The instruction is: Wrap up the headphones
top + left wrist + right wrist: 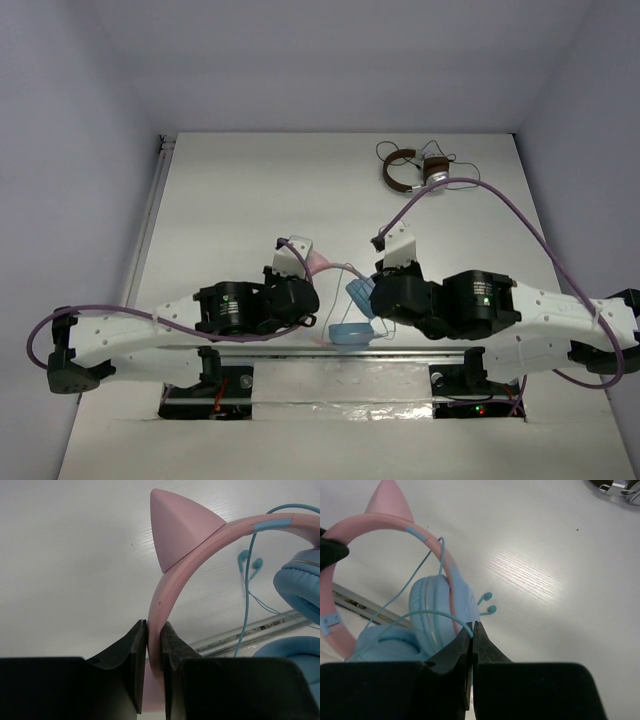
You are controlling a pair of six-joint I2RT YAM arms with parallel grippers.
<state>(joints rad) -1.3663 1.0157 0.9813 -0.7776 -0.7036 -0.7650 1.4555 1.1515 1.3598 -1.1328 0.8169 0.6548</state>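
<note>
Overhead view: the headphones [355, 297] sit at lower centre of the frame, near the front edge of the white table [250, 190], between the two wrists. One light blue ear cup [350, 333] lies flat just above the metal rail [300, 347]. The second cup [358, 293] stands above it, against the right arm's black wrist.

Left gripper [154, 630]: jaws clenched on the pink headband [200, 540], one finger on each flat face of the band, at lower centre of the left wrist frame. The band rises from the grip and arcs to the upper right. A pink cat ear [175, 525] stands on it at top centre, tip pointing up.

Right gripper [472, 630]: jaws pinched together on the thin pale-blue cable [420, 614]. The strand enters the fingertips at frame centre and loops left across the padded cup. A further run of cable climbs over the headband at upper left. Two small teal rounded tips [489, 603] show just right of the cup; they are a pair of earbuds.

Smaller brown headphones [400, 170] with a dark cord lie at upper right of the table, well apart from both grippers.
</note>
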